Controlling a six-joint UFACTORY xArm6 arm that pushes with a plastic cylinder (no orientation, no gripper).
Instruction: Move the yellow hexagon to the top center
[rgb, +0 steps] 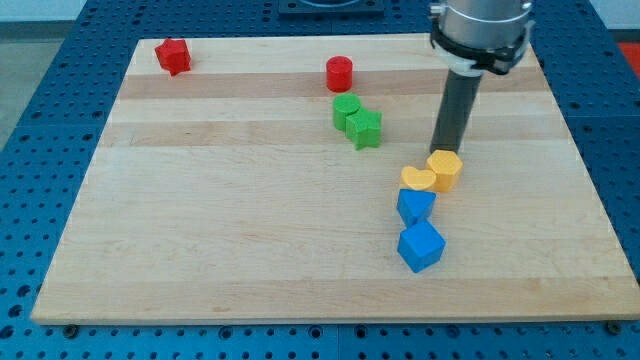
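Rod, dark, straight: you see my tip (441, 152) touching the yellow hexagon's (446, 169) upper edge; it has no jaws. Yellow heart-like block (417, 179) touches that hexagon on the view's left; two blue blocks (416, 206) (421, 246) below it. Green pair (357, 120), red cylinder (339, 73), red star (173, 56) well up-left. Pale wooden board (220, 220), blue perforated bench (60, 60).

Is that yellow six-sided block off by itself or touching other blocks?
Touching. The yellow hexagon presses against the yellow heart-like block on the view's left. My tip sits just behind it, toward the view's top.
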